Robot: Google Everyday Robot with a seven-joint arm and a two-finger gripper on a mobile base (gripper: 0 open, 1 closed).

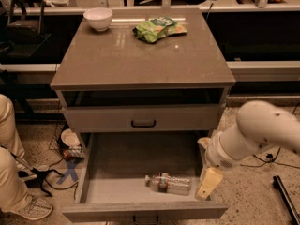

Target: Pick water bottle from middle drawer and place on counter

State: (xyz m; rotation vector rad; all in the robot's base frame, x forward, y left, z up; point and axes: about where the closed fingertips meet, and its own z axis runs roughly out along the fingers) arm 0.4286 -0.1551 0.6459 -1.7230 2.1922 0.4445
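Camera view: the water bottle lies on its side on the floor of the open middle drawer, near its front right. The gripper hangs just right of the bottle, not holding it. It is open. A bowl and a snack bag sit on the table.

The water bottle is lying in the middle drawer, toward its front, with the gripper hanging just right of it. A bowl and a snack bag are sitting at the back of the counter.
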